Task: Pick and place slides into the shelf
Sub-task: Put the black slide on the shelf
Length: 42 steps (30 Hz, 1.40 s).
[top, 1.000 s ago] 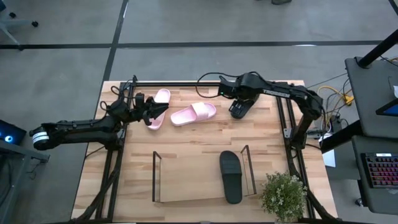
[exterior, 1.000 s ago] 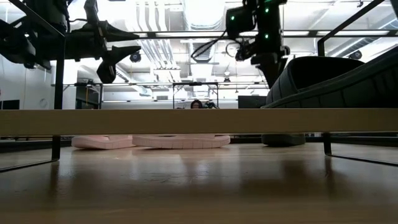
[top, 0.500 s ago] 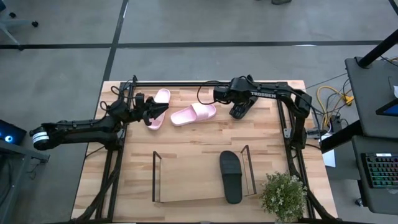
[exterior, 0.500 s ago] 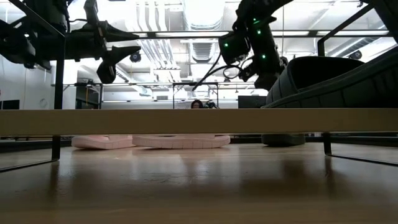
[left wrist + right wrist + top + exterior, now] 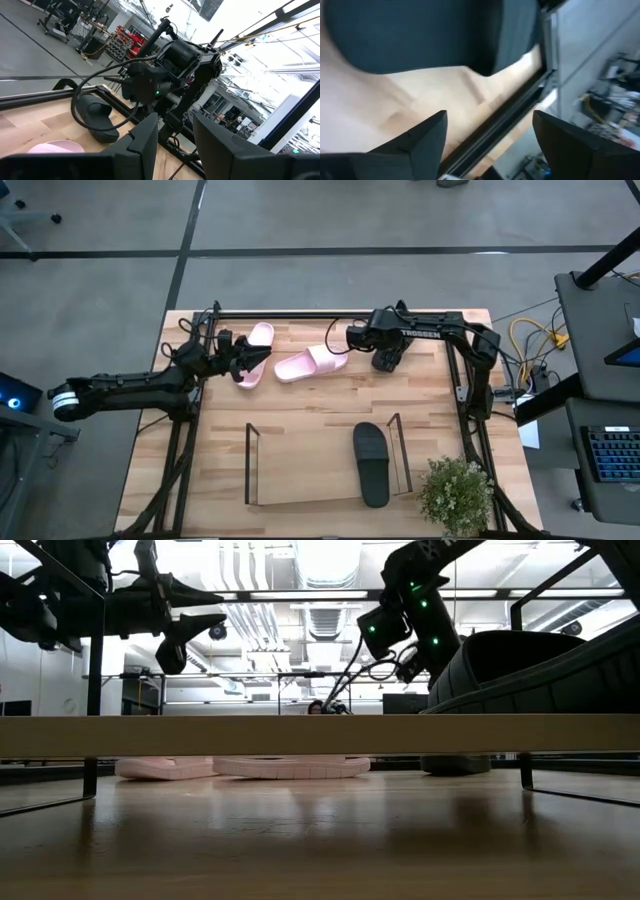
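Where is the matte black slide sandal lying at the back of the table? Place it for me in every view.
High view: matte black slide sandal at the back, right of centre.
Low view: low dark shape beyond the shelf, right of centre.
Left wrist view: in view, strap arched upward.
Right wrist view: close up, just beyond the fingers.
Shared landmark: the pale pink slide sandal beside it, except in the right wrist view.

The surface (image 5: 300, 405) was pale wood with visible plank seams. Two slides were pale pink: one (image 5: 311, 363) and another (image 5: 256, 350) beside it. Two were matte black, one (image 5: 371, 462) on the shelf (image 5: 252, 465) of thin black wire, one (image 5: 385, 361) under the dark right arm. A green plant (image 5: 456, 495) sat at the corner.
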Each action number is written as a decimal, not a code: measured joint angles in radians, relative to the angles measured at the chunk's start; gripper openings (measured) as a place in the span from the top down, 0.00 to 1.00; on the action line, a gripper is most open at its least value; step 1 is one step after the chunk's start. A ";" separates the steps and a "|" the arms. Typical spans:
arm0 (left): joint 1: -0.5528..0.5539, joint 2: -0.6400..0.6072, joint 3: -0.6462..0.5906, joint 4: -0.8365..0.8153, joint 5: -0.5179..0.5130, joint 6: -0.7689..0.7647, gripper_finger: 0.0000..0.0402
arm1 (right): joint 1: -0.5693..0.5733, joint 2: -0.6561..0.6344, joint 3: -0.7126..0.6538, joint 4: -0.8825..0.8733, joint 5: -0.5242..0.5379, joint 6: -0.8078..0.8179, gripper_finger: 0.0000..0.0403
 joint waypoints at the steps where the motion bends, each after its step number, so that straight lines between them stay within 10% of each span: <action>1: 0.000 0.000 0.000 0.000 0.000 0.000 0.73 | -0.001 0.001 -0.002 0.006 0.023 -0.001 0.26; 42: 0.000 0.000 0.000 0.001 0.001 -0.006 0.73 | -0.145 0.021 -0.144 0.291 -0.011 -0.066 0.40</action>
